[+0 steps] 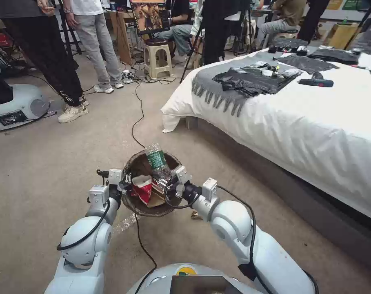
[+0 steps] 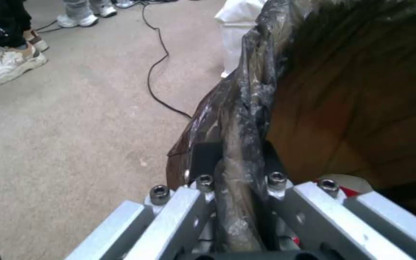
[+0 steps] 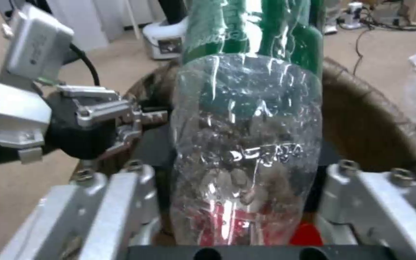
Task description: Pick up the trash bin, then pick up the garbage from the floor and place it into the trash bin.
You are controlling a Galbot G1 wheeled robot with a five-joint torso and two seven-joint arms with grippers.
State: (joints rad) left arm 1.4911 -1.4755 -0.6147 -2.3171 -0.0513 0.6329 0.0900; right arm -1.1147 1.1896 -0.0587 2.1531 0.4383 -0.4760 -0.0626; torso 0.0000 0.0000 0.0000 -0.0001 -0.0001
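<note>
right gripper (image 1: 167,182) releases the green-labelled bottle (image 1: 156,160), standing upright right over the trash bin (image 1: 133,204), whose rim the left gripper (image 1: 126,184) pinches

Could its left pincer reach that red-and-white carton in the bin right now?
Probably not: the left pincer is clamped on the bag-lined rim of the round trash bin, holding it up. The red-and-white carton lies just inside.
</note>
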